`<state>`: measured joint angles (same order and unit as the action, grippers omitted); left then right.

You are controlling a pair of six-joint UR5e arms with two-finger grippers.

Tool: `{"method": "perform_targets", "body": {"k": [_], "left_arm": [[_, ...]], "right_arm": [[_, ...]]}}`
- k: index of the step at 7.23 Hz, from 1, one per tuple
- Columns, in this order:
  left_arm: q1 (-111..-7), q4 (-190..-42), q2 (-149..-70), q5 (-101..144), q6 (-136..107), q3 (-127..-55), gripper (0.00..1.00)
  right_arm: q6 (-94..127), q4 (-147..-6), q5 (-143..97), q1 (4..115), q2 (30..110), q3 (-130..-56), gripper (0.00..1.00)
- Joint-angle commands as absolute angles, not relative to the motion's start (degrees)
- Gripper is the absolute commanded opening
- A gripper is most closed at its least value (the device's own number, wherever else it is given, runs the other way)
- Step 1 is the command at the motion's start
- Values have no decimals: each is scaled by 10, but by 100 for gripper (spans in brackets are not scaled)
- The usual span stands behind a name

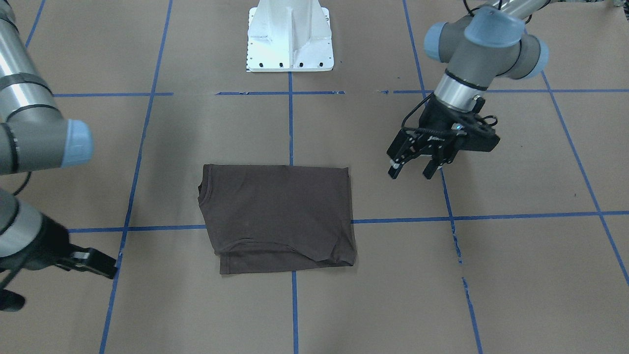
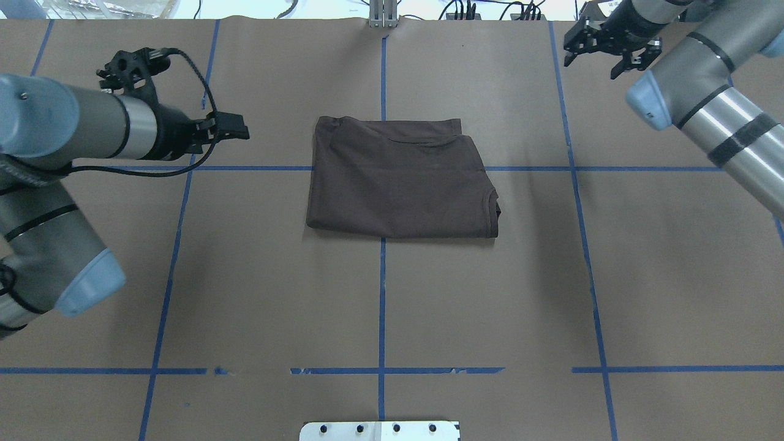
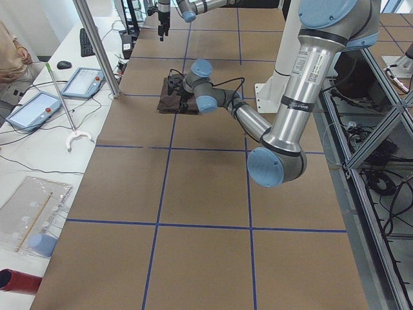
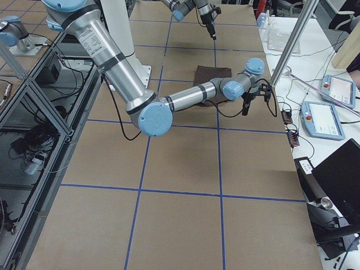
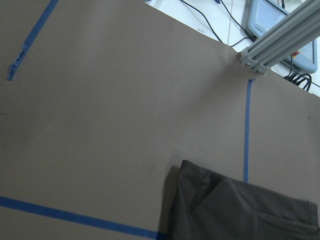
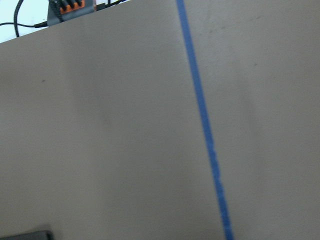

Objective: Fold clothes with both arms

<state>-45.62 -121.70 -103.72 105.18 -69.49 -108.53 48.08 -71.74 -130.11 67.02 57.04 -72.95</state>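
Folded T-shirt (image 2: 398,177) mid-table, L gripper (image 2: 242,130) left of it, R gripper (image 2: 589,66) top right

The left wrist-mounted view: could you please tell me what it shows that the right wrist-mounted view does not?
Only the left wrist-mounted view shows an aluminium post and a screen device. Only the right wrist-mounted view shows an orange-tabbed connector. Both show a corner of the T-shirt, the brown table paper and blue tape lines.

Even, diffuse light from above fills every view, casting only faint soft shadows on the brown counter (image 2: 245,275) beside the T-shirt (image 2: 398,177), while the right wrist view looks soft and slightly blurred.
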Motion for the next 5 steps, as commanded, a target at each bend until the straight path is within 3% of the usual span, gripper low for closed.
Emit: {"method": "perform_targets", "body": {"k": [1, 2, 4, 5], "left_arm": [[-543, -1212, -915, 1128, -432, -1123, 100], [-629, -1207, -881, 1196, -293, -1112, 100], [-791, -1165, -848, 1331, -65, -993, 100], [-809, -1084, -832, 1437, -39, -958, 100]], "right_arm": [[277, -720, -1335, 755, 654, -740, 100], [190, -722, -1352, 796, 687, -741, 100], [108, -795, -1390, 835, 699, -748, 100], [38, -844, -1390, 849, 719, -764, 100]]}}
